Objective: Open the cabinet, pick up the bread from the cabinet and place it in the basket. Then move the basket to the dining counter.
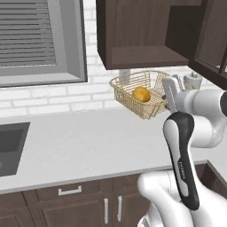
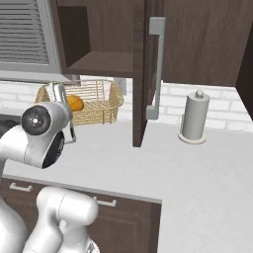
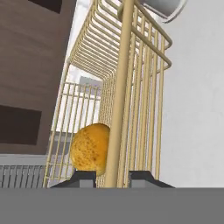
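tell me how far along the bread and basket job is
Done: the cabinet door hangs open and the bread lies in the basket. In hand: the gripper is closed on the basket's rim wire, and the basket looks tilted and raised off the worktop. Left: carrying it to the dining counter, which is out of view.

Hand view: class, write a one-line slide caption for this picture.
Jaws astride the rim of the wire basket, with the bread lying inside it, lifted above the counter.
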